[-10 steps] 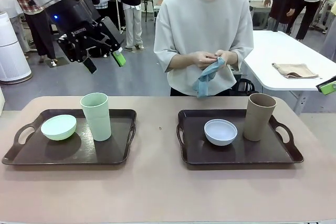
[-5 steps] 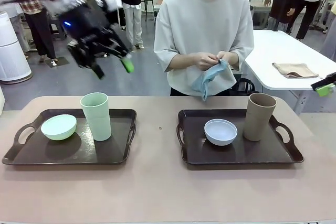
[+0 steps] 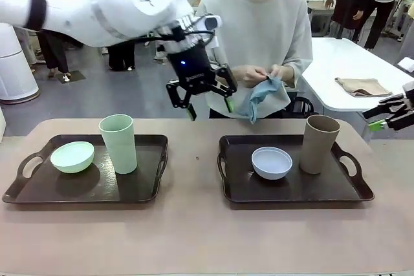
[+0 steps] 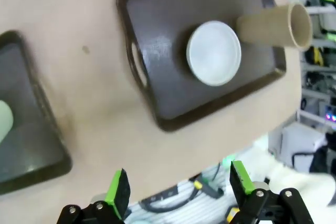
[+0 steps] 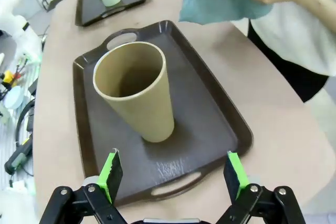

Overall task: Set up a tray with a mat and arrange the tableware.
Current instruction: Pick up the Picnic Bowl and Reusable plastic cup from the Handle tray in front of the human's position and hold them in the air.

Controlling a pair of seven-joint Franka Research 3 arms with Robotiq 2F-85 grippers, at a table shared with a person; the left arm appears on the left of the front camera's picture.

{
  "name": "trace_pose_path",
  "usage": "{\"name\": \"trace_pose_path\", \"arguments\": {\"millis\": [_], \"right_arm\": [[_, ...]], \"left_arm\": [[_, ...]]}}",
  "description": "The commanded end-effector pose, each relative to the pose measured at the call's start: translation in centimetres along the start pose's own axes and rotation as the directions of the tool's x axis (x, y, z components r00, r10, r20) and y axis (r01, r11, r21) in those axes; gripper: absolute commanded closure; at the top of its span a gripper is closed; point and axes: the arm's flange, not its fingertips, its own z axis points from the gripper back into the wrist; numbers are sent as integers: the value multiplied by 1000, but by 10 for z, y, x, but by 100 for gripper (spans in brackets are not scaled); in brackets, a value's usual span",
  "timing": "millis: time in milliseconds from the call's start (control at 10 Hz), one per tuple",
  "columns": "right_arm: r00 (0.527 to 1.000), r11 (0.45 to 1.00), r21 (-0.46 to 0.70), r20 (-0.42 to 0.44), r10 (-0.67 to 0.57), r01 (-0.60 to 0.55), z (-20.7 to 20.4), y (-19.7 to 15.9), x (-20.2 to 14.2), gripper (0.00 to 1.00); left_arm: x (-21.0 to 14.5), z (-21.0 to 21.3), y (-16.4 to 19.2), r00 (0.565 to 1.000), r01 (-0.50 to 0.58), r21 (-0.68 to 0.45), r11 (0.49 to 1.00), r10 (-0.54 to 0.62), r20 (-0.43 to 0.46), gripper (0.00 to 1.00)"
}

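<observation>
Your left gripper (image 3: pixel 210 109): jaws apart, empty, held high over table middle, near person's blue cloth (image 3: pixel 260 95). Your right gripper (image 3: pixel 378 118): jaws apart, near tan tumbler (image 3: pixel 319 143), not touching.

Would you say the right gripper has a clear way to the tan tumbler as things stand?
Probably yes: the right gripper is open and empty, and the tan tumbler stands upright on its tray right ahead of it, with nothing between.

Bright, even indoor light, soft shadows; left wrist view slightly blurred.
</observation>
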Motion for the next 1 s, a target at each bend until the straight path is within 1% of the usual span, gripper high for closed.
{"name": "trace_pose_path", "arguments": {"millis": [0,200,300,600,700,800,900], "right_arm": [[997,994,80,-9,79,-78,-16,1,6,0],[980,954,235,-30,198,-186,-25,14,6,0],[974,942,265,-39,223,-205,-25,15,4,0],[974,930,299,-9,228,-215,-26,16,4,0],[988,961,233,-13,155,-148,-24,15,9,0],[977,940,280,-24,211,-196,-29,24,4,0],[977,940,280,-24,211,-196,-29,24,4,0]], "left_arm": [[19,-14,-26,997,-55,102,993,50,53,0],[29,-36,-38,997,-68,151,986,63,42,0],[34,-45,-42,997,-77,160,984,71,42,0],[37,-58,-48,996,-83,158,984,79,27,0],[30,-60,-40,998,-59,141,988,56,28,0],[30,-60,-40,998,-59,141,988,56,28,0],[30,-60,-40,998,-59,141,988,56,28,0]]}}
